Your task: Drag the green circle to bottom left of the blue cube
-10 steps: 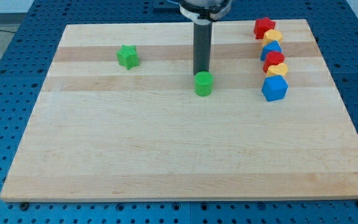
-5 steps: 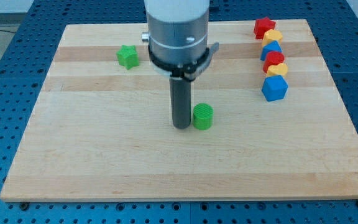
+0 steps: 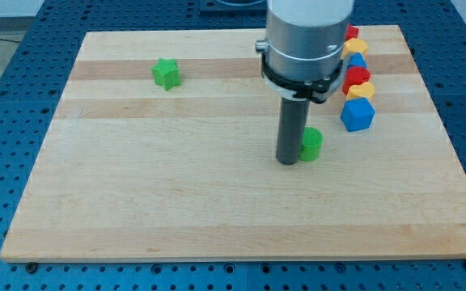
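Camera view: the tip sits touching the view's-left side of the green circle, which lies on the table near the blue cube, off its bottom left. There's no hand on this rig, just a rod, so nothing is grasped. To finish well, nudge gently rightward and stop short of bumping the cube. No containers in sight. A green star sits far left.

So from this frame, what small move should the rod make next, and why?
Probably only a short further push toward the view's right. My tip sits against the left side of the green circle, which already lies below and left of the big blue cube, with a gap between them.
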Robot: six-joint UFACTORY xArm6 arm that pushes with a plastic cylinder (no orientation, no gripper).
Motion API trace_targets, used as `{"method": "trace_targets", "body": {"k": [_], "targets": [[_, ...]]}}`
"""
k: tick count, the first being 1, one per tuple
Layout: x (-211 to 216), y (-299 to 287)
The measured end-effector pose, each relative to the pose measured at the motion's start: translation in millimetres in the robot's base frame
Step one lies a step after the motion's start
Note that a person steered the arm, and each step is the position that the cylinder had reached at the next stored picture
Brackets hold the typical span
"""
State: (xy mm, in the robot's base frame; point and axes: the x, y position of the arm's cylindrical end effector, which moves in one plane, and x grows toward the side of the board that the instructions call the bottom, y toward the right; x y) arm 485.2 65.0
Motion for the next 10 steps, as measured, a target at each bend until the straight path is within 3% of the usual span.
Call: {"method": "trace_targets", "body": {"k": [3, 6, 10], "targets": [[-17.5, 32.5], [-24.0, 10.9], [-26.3, 55.9]]}}
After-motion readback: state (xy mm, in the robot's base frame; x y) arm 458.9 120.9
